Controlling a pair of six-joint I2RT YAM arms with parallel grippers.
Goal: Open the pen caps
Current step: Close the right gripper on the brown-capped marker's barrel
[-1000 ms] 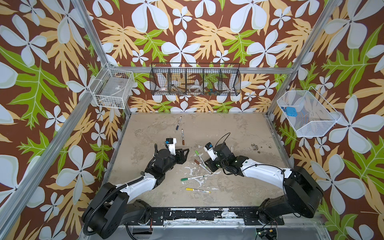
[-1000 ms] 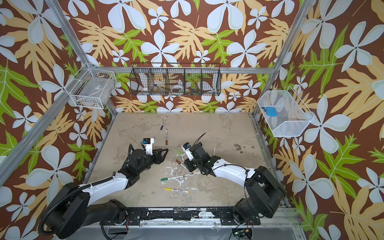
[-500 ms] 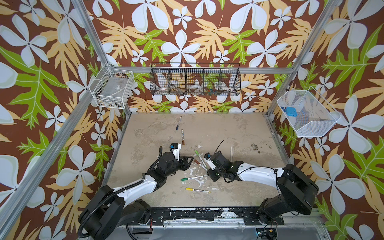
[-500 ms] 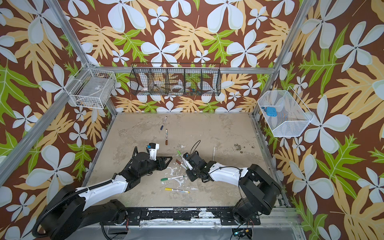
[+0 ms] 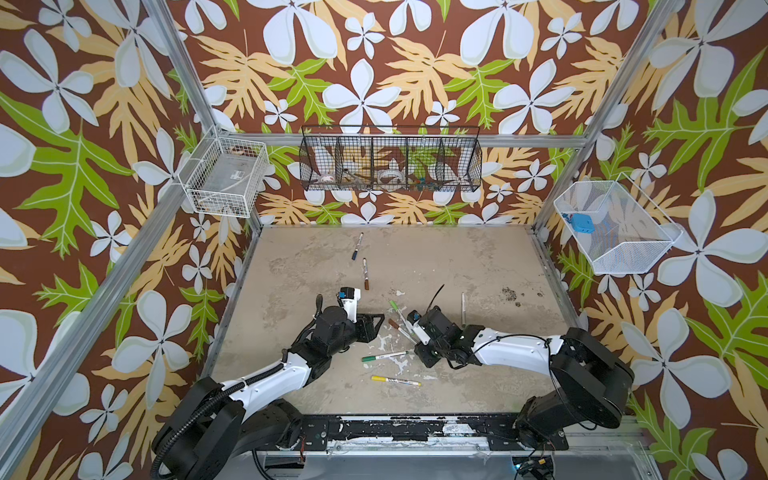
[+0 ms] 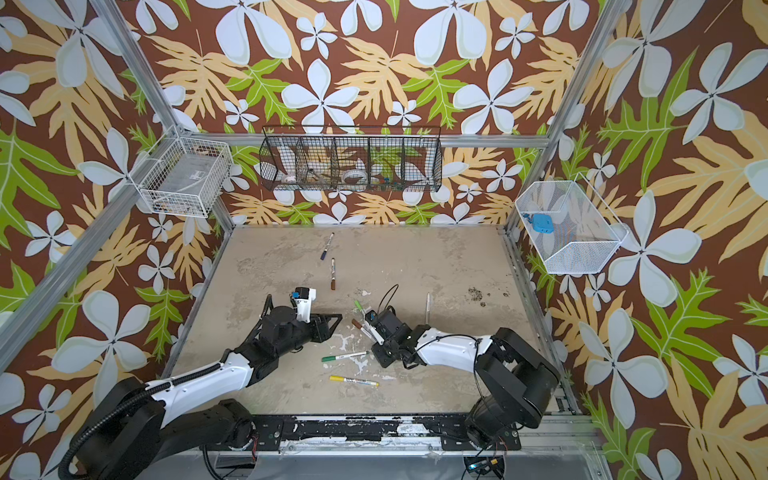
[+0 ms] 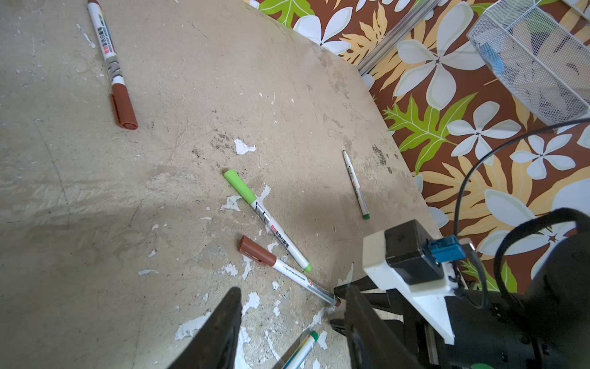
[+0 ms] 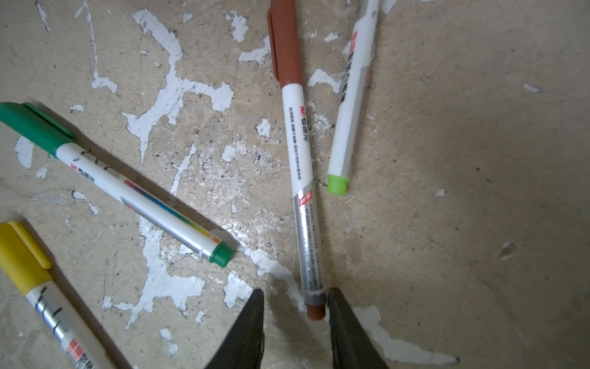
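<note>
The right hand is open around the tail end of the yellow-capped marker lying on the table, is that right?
Not the yellow one. In the right wrist view the right hand is open around the tail end of the brown-capped marker lying on the table; the yellow-capped marker lies apart, untouched.

6 caps, all seated on markers lying flat: brown cap, light-green cap, green cap, yellow cap clustered; second brown cap and blue cap farther back.
</note>
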